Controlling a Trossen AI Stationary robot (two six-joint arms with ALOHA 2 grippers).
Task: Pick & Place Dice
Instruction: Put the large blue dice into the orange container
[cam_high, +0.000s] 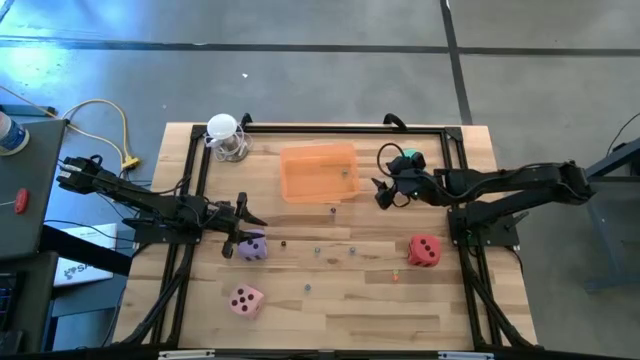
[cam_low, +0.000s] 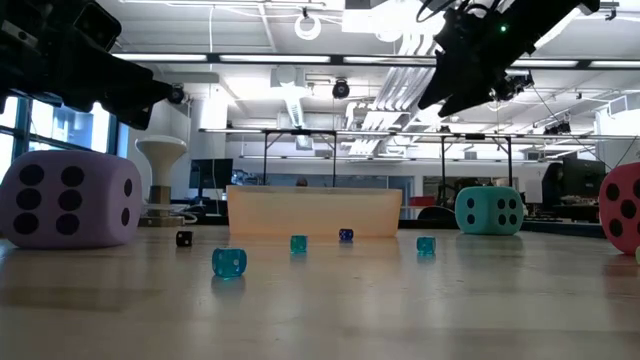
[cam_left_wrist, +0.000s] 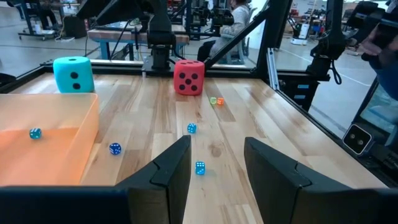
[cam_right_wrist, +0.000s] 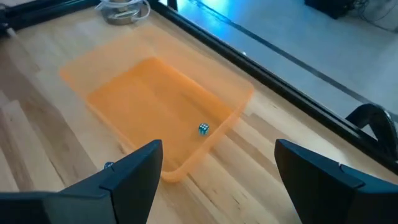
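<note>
Between picks, by the look of it. Right tool (cam_high: 382, 193) open and empty, hanging above the worktop (cam_high: 330, 300) beside the orange tray (cam_high: 318, 172), one tiny bead inside. Left tool (cam_high: 243, 215) part open, empty, just beside the purple die (cam_high: 250, 247). Teal die (cam_high: 409, 160) close behind the right tool; red die (cam_high: 424, 250) and pink die (cam_high: 245, 299) apart. Next: lowering over one die, closing squarely.

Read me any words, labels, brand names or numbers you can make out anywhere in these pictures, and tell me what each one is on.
No written text is readable anywhere.
Pips, not numerals: the red foam die shows five; the teal-green foam die shows two; the purple foam die shows six.
Signs in the room behind the wooden table: too small and blurred to read.
The translucent orange plastic tray carries no label.
</note>
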